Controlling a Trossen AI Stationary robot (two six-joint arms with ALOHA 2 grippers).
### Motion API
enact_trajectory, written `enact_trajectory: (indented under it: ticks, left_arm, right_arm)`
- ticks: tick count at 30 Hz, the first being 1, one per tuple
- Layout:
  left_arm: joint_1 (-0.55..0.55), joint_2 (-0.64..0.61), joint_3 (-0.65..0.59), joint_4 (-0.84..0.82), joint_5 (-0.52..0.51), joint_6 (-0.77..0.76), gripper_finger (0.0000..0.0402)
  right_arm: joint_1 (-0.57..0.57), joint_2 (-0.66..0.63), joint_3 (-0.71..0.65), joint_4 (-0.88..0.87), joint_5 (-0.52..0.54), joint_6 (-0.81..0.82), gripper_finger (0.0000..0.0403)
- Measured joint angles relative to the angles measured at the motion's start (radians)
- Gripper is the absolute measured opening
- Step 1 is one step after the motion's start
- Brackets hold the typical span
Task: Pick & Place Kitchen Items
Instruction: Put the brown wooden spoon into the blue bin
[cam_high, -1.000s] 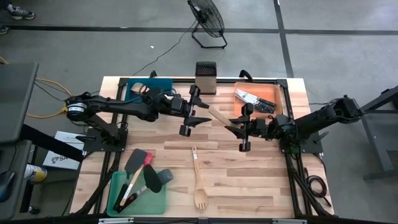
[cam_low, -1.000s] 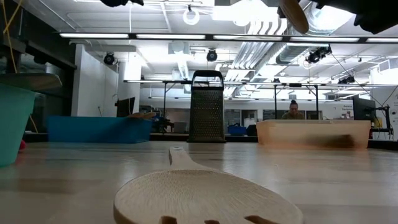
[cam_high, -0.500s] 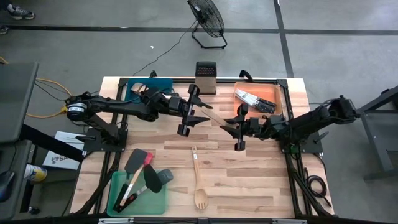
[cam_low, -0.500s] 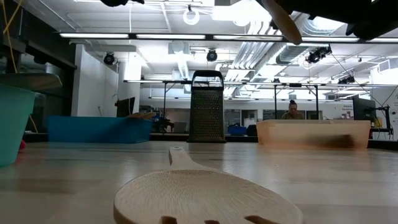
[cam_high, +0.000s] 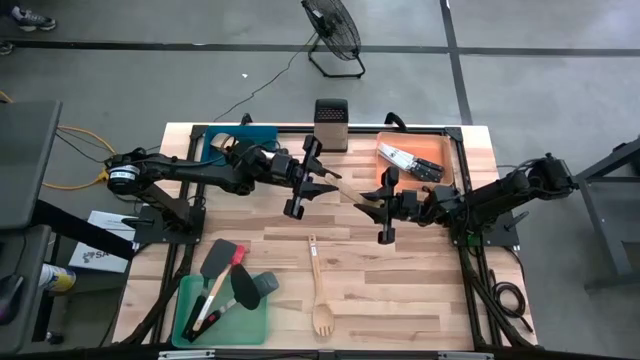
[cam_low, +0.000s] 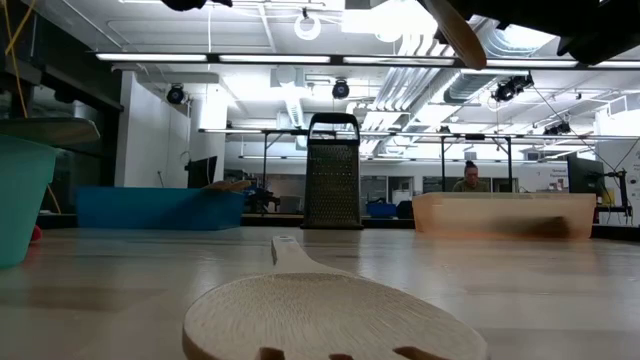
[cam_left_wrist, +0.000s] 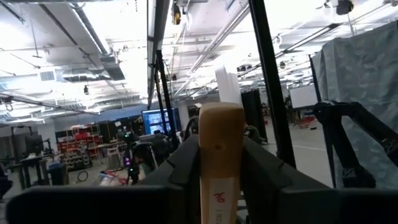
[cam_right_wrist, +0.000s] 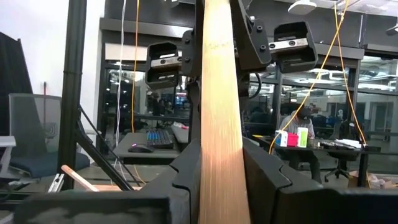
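A pale wooden spatula (cam_high: 350, 190) hangs in the air over the middle of the table, spanning between my two grippers. My left gripper (cam_high: 322, 182) is shut on its left end, and my right gripper (cam_high: 372, 203) is shut on its right part. In the low view only the spatula's rounded end (cam_low: 455, 30) shows, at the top of the picture. A wooden slotted spoon (cam_high: 318, 285) lies flat on the table nearer the front and fills the foreground of the low view (cam_low: 330, 320). My left gripper pinches the spatula's left end (cam_left_wrist: 219, 180) between its two fingers, coming level from the table's left and lying along it. The spatula is clear of the table. My right gripper pinches the spatula's shaft (cam_right_wrist: 221, 180) between its two fingers, coming from the table's right and lying along it. The wood runs on from the fingers toward the left gripper, clear of the table.
A green tray (cam_high: 250, 322) with black and red spatulas sits at the near left. A blue tray (cam_high: 255, 133), an upright metal grater (cam_high: 330, 122) and an orange tray (cam_high: 437, 146) with knives stand along the far edge. Bare wood lies between the arms and the slotted spoon.
My right gripper has gone a little toward the table's left with the spatula, still shut on it. The spatula's left end has come in between the fingers of my left gripper.
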Motion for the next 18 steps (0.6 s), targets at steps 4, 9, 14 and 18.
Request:
enact_trajectory:
  ticks: [4,9,14,18]
  left_arm:
    - [0.0,0.0,0.0,0.0,0.001,0.001,0.0079]
    - [0.0,0.0,0.0,-0.004,0.014,0.012,0.0079]
    - [0.0,0.0,0.0,-0.001,0.013,0.038,0.0079]
    - [0.0,0.0,0.0,-0.006,0.013,0.054,0.0079]
  right_arm:
    - [0.0,0.0,0.0,-0.004,0.003,-0.001,0.0075]
    - [0.001,0.0,0.0,-0.006,0.022,-0.002,0.0075]
    - [0.0,0.0,0.0,-0.006,0.047,0.022,0.0156]
    - [0.0,-0.001,0.0,-0.006,0.041,0.058,0.0232]
